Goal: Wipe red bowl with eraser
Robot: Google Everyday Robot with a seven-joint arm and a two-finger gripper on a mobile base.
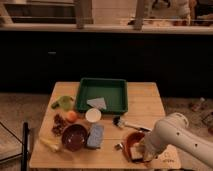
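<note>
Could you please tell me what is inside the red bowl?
The visible left part of the red bowl looks empty. The arm covers its right side, so anything there is hidden. The gripper is at the bowl's near rim, by the eraser.

On the wooden bench [147, 105] you have a green tray [117, 85] at the back, with a grey-blue folded cloth [97, 103] lying inside it. Just in front of the tray stands a small white cup [93, 115], and to its left you see an orange fruit [72, 116] and a green object [62, 102]. A maroon bowl [74, 137] sits at the front left, touching a light-blue pad [95, 135] on its right. A brown cluster [59, 125] and a pale yellow piece [49, 144] lie by the left edge. A black-headed brush [122, 122] lies mid-bench. Your tool [137, 152] is low over the front right corner.
</note>
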